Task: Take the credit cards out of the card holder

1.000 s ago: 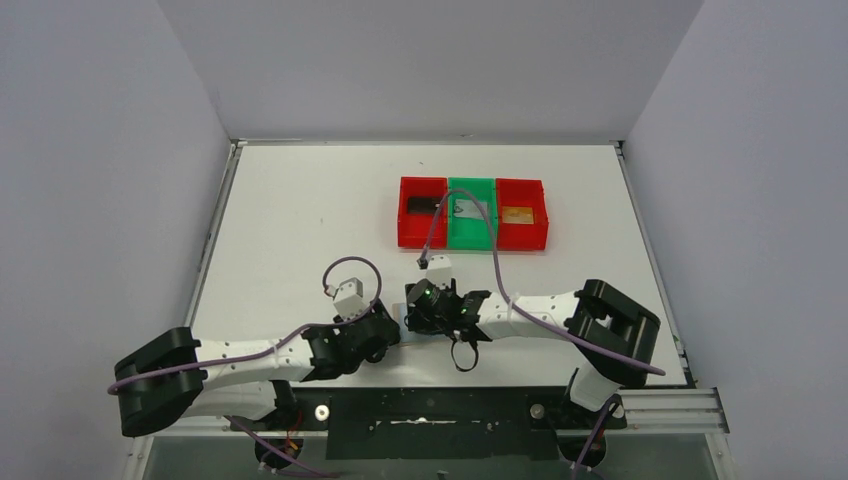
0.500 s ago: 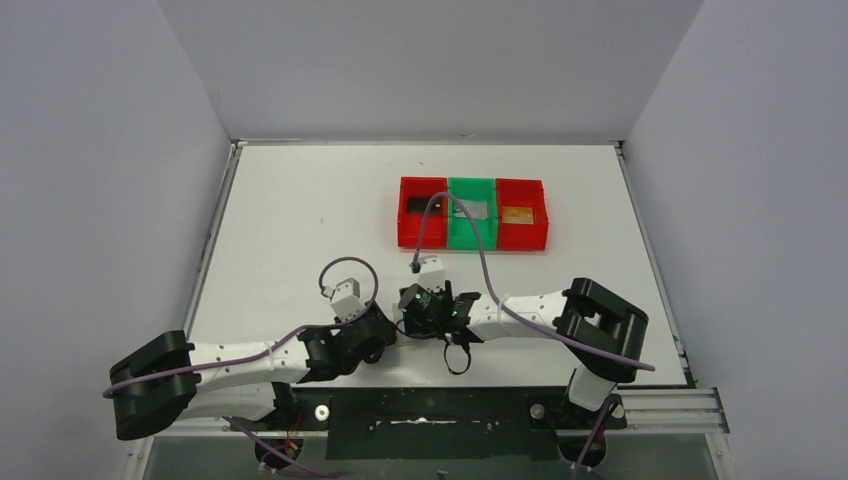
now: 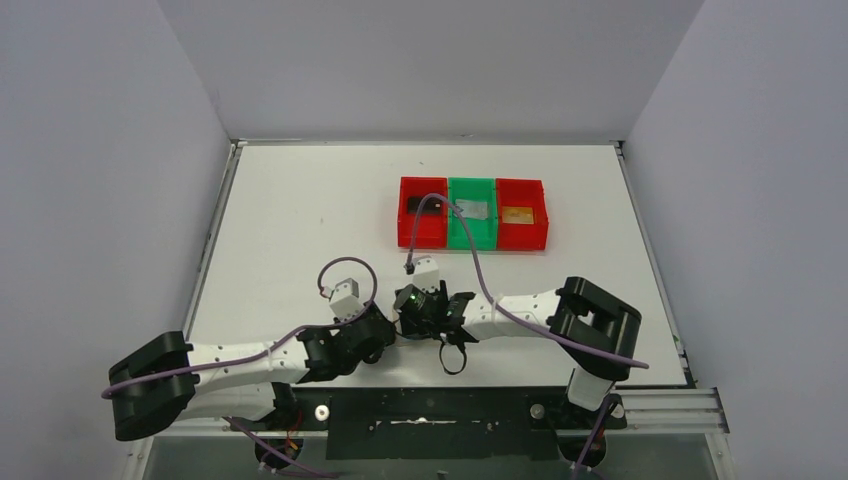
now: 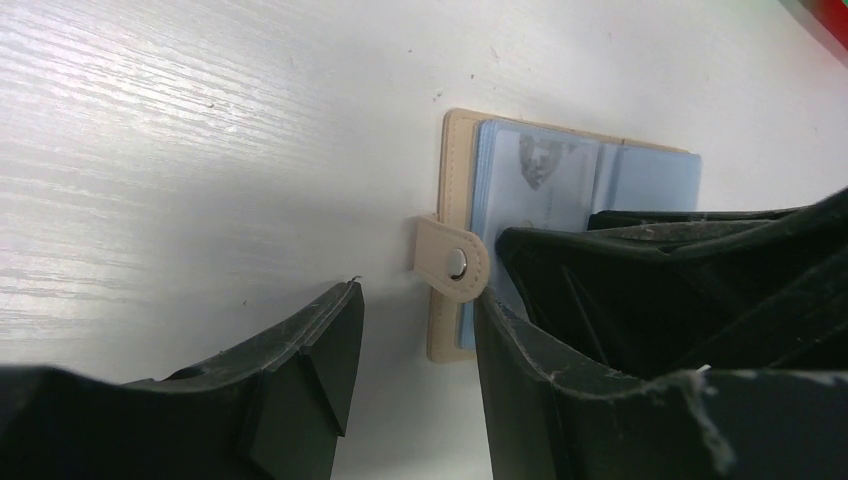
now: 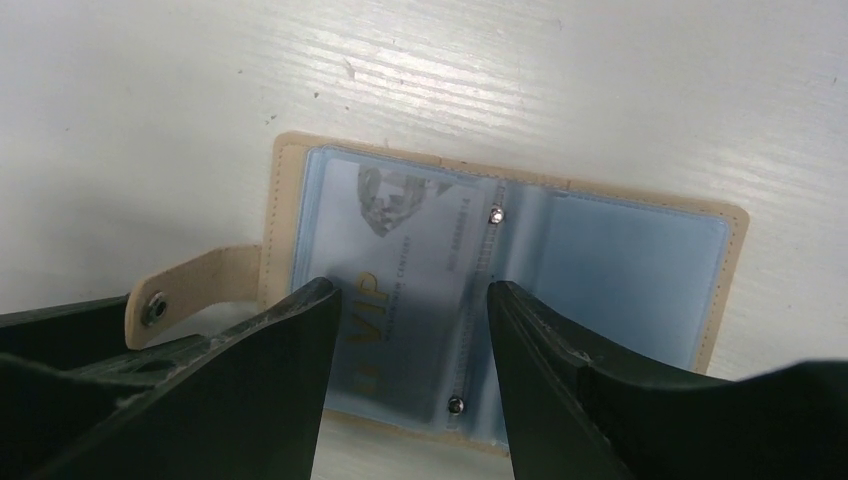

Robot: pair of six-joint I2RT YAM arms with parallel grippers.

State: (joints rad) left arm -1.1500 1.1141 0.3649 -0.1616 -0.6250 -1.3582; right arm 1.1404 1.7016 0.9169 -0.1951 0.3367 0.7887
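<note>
The tan card holder (image 5: pixel 720 280) lies open and flat on the white table, its pale blue sleeves facing up. A pale credit card (image 5: pixel 400 230) with gold "VIP" lettering sits inside the left sleeve. My right gripper (image 5: pixel 412 290) is open just above that sleeve, one finger on each side of the card. My left gripper (image 4: pixel 417 295) is open at the holder's left edge, with the snap tab (image 4: pixel 452 262) just beyond its gap and bare table between the fingers. In the top view both grippers (image 3: pixel 385 330) (image 3: pixel 415 318) meet near the front edge and cover the holder.
Three joined bins stand at the back right. The left red bin (image 3: pixel 405 232) holds a black card (image 3: pixel 418 205). The green bin (image 3: pixel 472 238) holds a silver card (image 3: pixel 474 210), and the right red bin (image 3: pixel 540 232) holds a gold card (image 3: pixel 517 215). Purple cables loop over both wrists.
My right arm has slid a little to the left over the holder. The left gripper's fingers have drawn closer together and stay apart.
</note>
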